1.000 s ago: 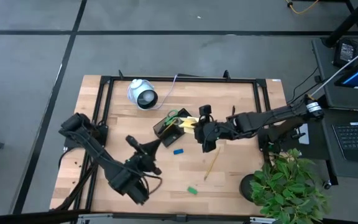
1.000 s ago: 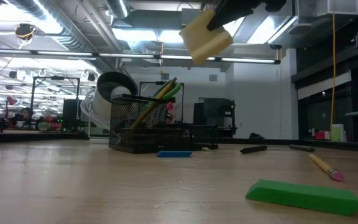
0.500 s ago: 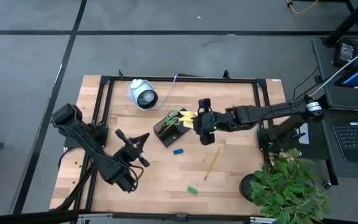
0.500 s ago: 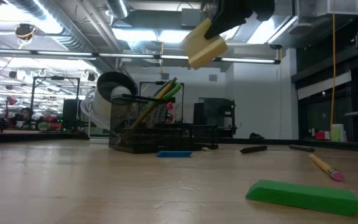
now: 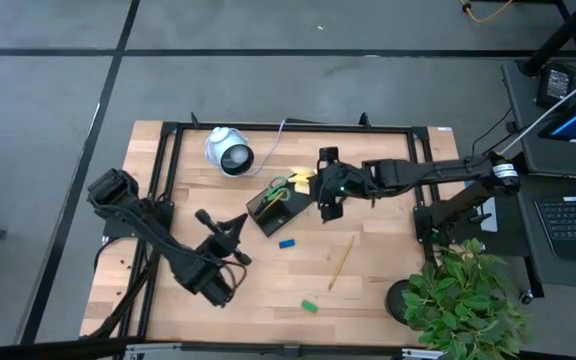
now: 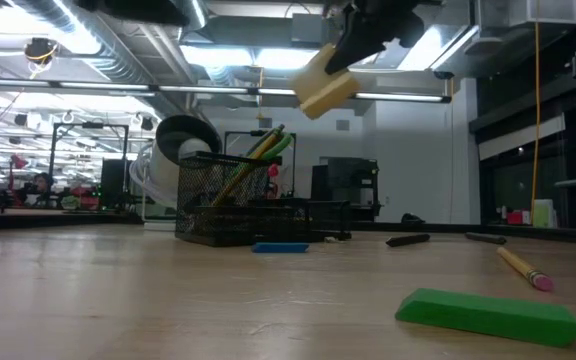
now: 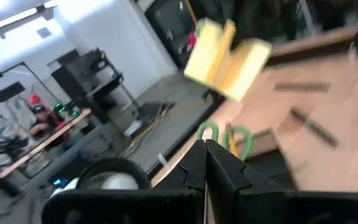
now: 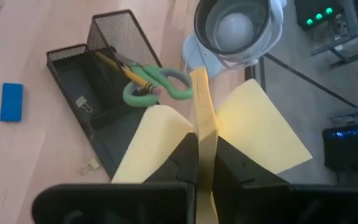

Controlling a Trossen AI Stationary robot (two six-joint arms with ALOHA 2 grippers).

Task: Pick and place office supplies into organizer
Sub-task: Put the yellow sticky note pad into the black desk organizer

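My right gripper [image 5: 315,184] hangs above the table's middle, shut on the yellow sticky-note pad [image 6: 323,90], just right of the organizer. The organizer [image 5: 271,206] is a black mesh tray. Green-handled scissors [image 8: 157,87] and a pencil stand in its cup. On the wood lie a blue block [image 5: 286,242], a green block [image 5: 310,306], a pencil [image 5: 341,262] and a black pen [image 6: 408,240]. My left gripper [image 5: 238,224] is shut on nothing, near and left of the organizer, pointing toward it. My right gripper pinches the sticky-note pad by one edge [image 8: 199,118] between its two fingers, coming at it from the table's right and slanting down. Sheets splay out on either side of the fingers. The pad hangs tilted below the gripper, lifted clear of the table.
A white round device [image 5: 228,150] with a cable sits at the far left, behind the organizer. A potted plant [image 5: 463,295] stands at the table's near right corner. Bare wood lies between the blocks and the near edge.
My right gripper has carried the sticky-note pad toward the table's far edge and a little left, closer to the organizer. The pad stays lifted and has tipped somewhat. My left arm has shifted and sunk over the near left part of the table.
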